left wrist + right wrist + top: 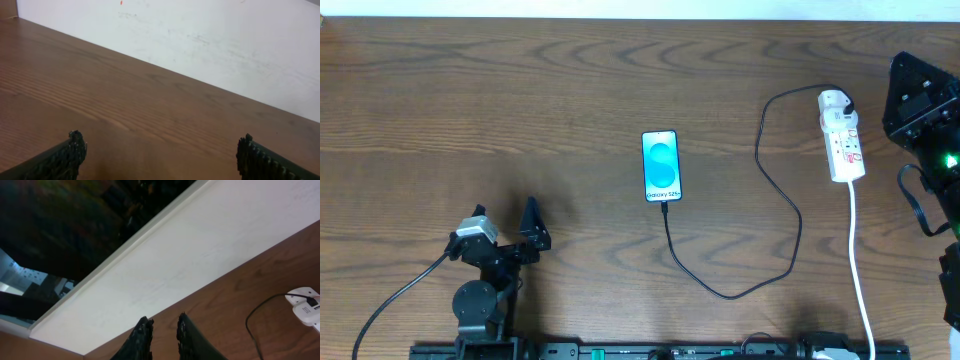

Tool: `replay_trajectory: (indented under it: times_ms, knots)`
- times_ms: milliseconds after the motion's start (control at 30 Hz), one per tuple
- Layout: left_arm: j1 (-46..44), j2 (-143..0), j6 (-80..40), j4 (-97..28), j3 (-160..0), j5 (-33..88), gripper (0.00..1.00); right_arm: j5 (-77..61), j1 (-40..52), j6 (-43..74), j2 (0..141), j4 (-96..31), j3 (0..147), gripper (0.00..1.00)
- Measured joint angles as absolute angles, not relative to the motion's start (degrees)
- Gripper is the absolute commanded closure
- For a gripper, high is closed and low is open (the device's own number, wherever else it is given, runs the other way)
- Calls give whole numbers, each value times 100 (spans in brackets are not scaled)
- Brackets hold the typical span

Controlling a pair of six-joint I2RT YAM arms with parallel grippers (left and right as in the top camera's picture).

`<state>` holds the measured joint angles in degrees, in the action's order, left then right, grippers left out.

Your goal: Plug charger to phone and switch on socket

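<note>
Wooden table [520, 90]: phone [661, 166] mid-surface, charger [833, 100] apparently seated in its lower edge; socket [842, 140] right of phone. Left gripper [160, 155] spread, right gripper [162, 335] nearly pressed together, both empty. Advised: press red switch [844, 131] squarely, strip unshifted

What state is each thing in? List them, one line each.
phone: flat on the table, screen lit, cable tip at its near end.
charger: plug head in the socket's far end, cable loops to the phone.
socket: flat on the table; switches too small to read.
left fingers: wide open, empty.
right fingers: almost shut, empty.
</note>
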<state>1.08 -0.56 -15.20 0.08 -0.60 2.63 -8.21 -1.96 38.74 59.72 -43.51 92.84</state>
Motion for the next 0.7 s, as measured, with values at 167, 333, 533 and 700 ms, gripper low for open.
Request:
replay_trajectory:
  times_ms: [167, 333, 533, 700]
  knots:
    - [108, -56, -1518, -108, -67, 270, 2, -821, -196, 3874, 5972, -4351, 9284, 83]
    - [108, -71, -1520, -117, -69, 281, 2, -821, -196, 3874, 5972, -4351, 9284, 83]
    - [108, -152, -1474, -119, -71, 283, 2, -821, -196, 3874, 5972, -4351, 9284, 82]
    - [108, -152, -1131, -121, -71, 283, 2, -821, -196, 3874, 5972, -4351, 9284, 82]
